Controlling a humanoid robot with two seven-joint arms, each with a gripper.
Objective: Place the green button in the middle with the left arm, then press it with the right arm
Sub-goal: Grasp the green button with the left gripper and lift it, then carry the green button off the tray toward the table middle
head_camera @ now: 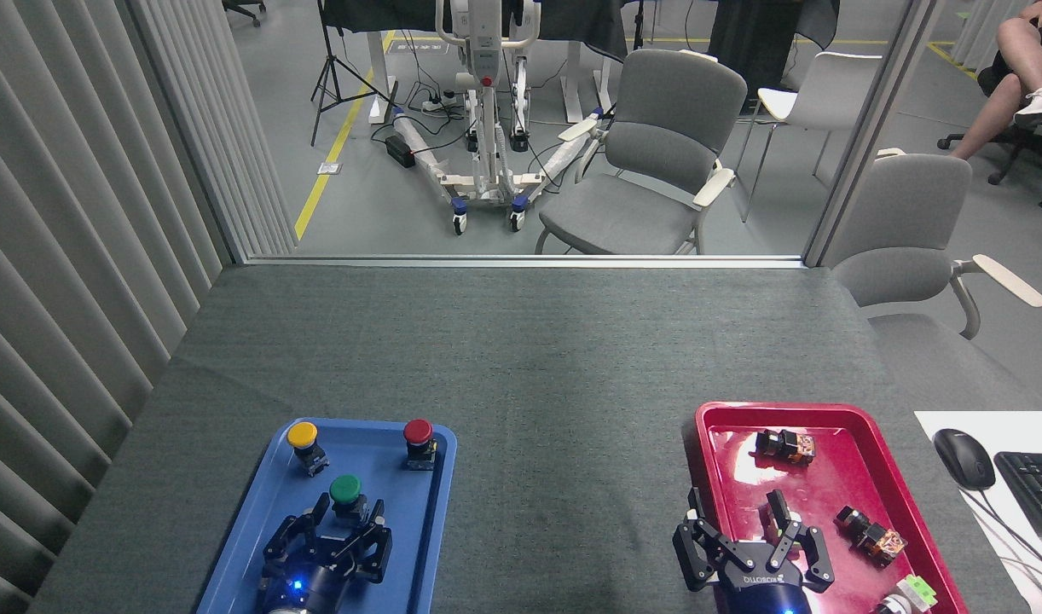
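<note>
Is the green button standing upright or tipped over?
Upright: the green button stands in the blue tray, cap on top of its body.

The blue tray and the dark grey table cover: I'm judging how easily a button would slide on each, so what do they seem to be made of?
The blue rectangular tray looks like smooth moulded plastic with a raised rounded rim and a soft sheen, so probably slick. The dark grey table cover looks like felt-like woven cloth: matte, finely ribbed, creased at its left edge, so probably grippier.
</note>
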